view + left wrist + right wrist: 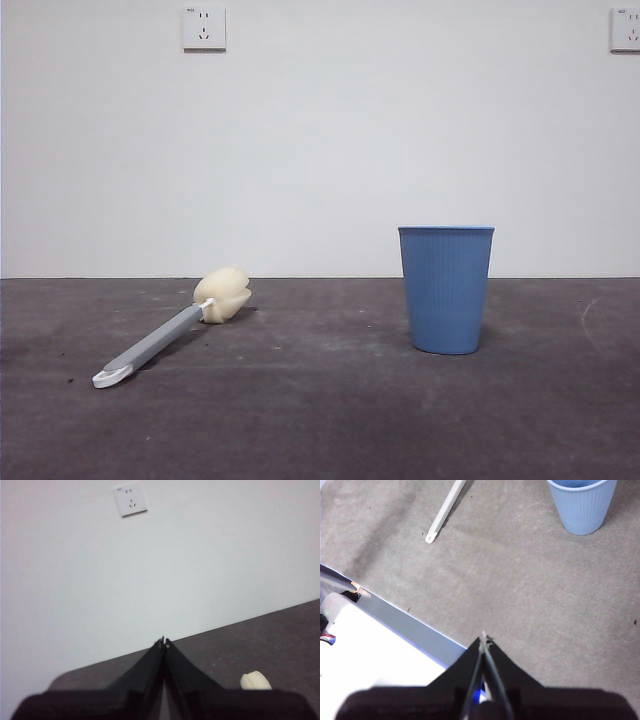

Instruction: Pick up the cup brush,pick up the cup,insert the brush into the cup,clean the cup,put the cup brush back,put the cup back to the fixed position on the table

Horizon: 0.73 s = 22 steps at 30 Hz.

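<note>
cup brush [170, 334] flat, axis 2–8 o'clock, 9 o'clock of cup [445, 288] | left gripper [164, 642] nearer, pinched closed, empty | right gripper [483, 639] closed, empty

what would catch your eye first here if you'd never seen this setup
The blue cup stands upright on the dark table, right of centre in the front view. Left of it, apart, lies the cup brush, its cream sponge head toward the wall. Both pincers, left and right, are shut and hold nothing.

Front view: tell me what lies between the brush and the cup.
Nothing. Only bare table separates the brush, lying flat, from the upright cup. The front view shows this, and the right wrist view agrees.
</note>
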{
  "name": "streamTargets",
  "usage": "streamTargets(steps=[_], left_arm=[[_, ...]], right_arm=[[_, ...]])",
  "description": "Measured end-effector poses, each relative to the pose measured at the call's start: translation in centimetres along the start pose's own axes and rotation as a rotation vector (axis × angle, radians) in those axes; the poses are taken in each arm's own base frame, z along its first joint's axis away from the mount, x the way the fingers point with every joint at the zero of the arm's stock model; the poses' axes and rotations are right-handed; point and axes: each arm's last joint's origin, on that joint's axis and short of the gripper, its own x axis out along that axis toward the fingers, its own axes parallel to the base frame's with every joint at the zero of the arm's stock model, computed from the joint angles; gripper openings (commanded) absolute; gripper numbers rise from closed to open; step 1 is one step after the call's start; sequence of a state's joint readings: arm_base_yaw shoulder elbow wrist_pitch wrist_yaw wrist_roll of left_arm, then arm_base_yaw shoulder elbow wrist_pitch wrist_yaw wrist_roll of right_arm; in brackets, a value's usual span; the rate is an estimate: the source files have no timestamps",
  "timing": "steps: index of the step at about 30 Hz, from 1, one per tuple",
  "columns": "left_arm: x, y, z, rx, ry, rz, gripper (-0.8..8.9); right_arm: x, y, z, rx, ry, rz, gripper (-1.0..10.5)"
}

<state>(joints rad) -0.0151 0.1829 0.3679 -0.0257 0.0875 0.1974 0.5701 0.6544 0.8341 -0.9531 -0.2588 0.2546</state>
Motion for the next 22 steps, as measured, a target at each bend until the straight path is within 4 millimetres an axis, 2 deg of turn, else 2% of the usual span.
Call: streamTargets(steps=[5, 10, 15, 19, 22], left_arm=[[0.1, -1.1, -5.7, -0.092, 0.072, -0.005, -0.03], [-0.2, -1.8, -9.6, -0.170, 0.137, 0.002, -0.03], [-0.6, -1.9, -10.4, -0.214, 0.187, 0.033, -0.03], [-0.9, -2.2, -11.7, -0.248, 0.330, 0.030, -0.03], [-0.9, -2.2, -11.8, -0.271, 0.337, 0.029, -0.03]], right_arm=[[0.0, 0.0, 0.0, 0.000, 0.000, 0.000, 0.0], [0.0, 0.0, 0.0, 0.000, 0.000, 0.000, 0.0], [0.0, 0.0, 0.0, 0.000, 0.000, 0.000, 0.0], [0.0, 0.0, 0.0, 0.000, 0.001, 0.000, 0.0], [0.0, 0.0, 0.0, 0.000, 0.001, 0.000, 0.0]])
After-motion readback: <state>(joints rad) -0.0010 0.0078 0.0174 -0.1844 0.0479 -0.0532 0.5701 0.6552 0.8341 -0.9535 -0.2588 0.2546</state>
